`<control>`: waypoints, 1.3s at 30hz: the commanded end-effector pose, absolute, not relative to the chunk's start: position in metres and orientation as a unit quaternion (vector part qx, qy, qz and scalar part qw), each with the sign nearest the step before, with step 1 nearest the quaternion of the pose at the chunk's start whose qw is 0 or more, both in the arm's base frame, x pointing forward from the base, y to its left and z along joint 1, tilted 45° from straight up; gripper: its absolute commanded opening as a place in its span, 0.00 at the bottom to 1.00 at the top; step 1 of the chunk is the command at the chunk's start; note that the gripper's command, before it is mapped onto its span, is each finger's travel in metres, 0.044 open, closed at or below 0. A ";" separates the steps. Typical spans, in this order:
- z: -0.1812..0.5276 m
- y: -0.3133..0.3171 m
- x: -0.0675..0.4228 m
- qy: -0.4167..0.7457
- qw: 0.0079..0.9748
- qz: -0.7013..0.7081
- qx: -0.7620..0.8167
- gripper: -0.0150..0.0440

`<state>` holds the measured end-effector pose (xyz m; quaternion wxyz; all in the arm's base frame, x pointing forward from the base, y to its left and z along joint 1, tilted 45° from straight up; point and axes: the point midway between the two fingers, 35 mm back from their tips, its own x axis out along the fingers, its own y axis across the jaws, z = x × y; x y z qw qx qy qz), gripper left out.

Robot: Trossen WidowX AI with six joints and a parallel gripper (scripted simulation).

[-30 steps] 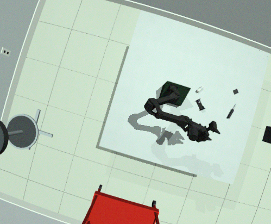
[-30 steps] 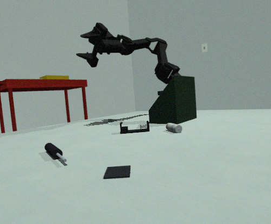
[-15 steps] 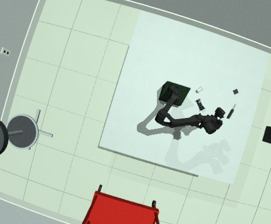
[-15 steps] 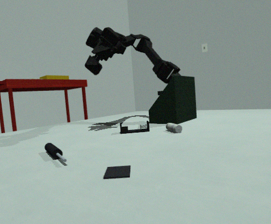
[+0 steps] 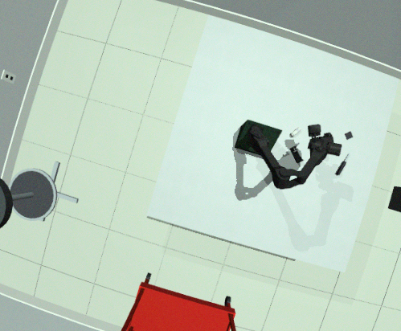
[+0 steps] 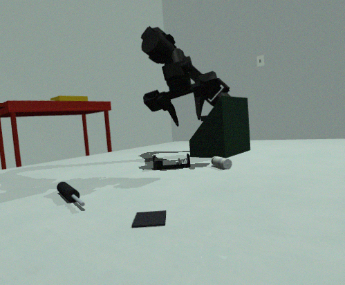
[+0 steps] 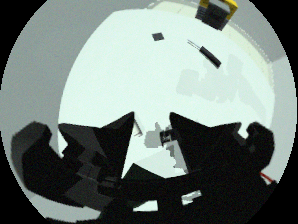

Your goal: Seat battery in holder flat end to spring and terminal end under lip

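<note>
Gripper (image 6: 187,119) hangs well above the holder (image 6: 171,162), fingers parted on nothing, open air all the way down between them. Battery (image 6: 221,162) lies just right of the holder, with the dark green base block (image 6: 225,128) crowding in behind. Screwdriver (image 6: 70,193) and black square (image 6: 149,218) lie nearer, well apart from the holder.

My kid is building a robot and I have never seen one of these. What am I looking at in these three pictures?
It is one black arm on a dark green base, ending in a two-fingered gripper. One picture looks down from the ceiling, one from the side, one from a camera at the wrist. On the white table lie a battery, its black holder, a screwdriver and a dark square. The gripper hangs open above the holder, holding nothing.
</note>
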<state>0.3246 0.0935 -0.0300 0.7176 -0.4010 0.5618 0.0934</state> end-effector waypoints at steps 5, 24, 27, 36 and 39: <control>-0.102 0.080 0.274 0.633 0.495 0.113 -0.584 0.67; -0.124 0.065 0.267 0.638 0.447 0.117 -0.616 0.67; -0.128 0.062 0.268 0.638 0.447 0.117 -0.616 0.67; -0.138 0.051 0.270 0.638 0.446 0.117 -0.616 0.67; -0.141 0.048 0.271 0.638 0.446 0.117 -0.617 0.67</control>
